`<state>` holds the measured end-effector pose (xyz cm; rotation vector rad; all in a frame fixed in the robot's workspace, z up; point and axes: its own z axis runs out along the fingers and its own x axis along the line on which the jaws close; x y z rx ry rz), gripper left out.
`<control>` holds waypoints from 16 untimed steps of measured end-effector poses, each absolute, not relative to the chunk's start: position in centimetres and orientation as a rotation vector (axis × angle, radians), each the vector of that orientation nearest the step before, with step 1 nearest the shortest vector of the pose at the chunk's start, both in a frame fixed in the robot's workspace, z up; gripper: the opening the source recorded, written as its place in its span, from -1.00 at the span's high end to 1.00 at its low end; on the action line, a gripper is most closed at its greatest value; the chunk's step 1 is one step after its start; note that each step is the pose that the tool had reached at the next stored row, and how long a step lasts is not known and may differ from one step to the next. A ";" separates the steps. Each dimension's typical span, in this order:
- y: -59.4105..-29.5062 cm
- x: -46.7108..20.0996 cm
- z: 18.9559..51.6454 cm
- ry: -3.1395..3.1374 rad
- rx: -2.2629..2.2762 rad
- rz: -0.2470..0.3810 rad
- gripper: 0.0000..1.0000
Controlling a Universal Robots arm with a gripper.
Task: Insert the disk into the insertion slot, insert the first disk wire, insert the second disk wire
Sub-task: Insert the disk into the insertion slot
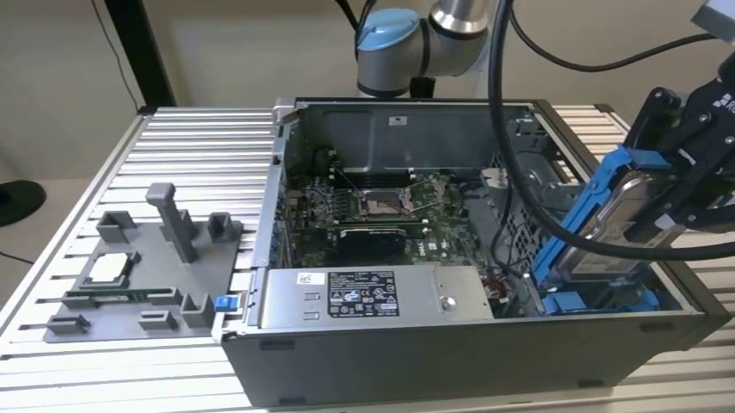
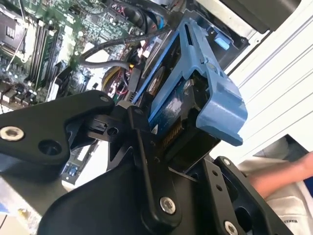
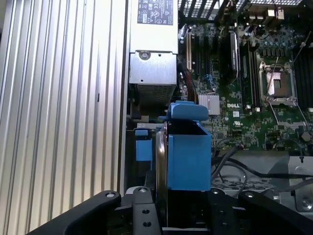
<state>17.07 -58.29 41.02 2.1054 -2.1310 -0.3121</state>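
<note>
Exterior view is showing the gripper (image 1: 670, 200) clamping the disk (image 1: 608, 215) by its upper end, steeply tilted over the open computer case (image 1: 460, 366) at the exterior view's right. Its lower end is hanging near the insertion slot (image 1: 580, 301), not seated; contact cannot be confirmed. Both wrist views are showing its blue frame between the jaws.

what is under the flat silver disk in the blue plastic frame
Below the tilted flat silver disk in its blue plastic frame, held by the gripper, sits the grey sheet-metal insertion slot with blue fittings. The slot's floor is covered by the disk.
</note>
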 end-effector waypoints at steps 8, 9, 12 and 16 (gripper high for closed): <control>-58.3 17.2 40.5 -2.119 2.121 -0.314 1.00; -58.3 17.2 40.4 -2.118 2.123 -0.314 1.00; -58.4 17.3 40.2 -2.115 2.129 -0.314 1.00; -58.4 17.3 39.6 -2.115 2.134 -0.315 1.00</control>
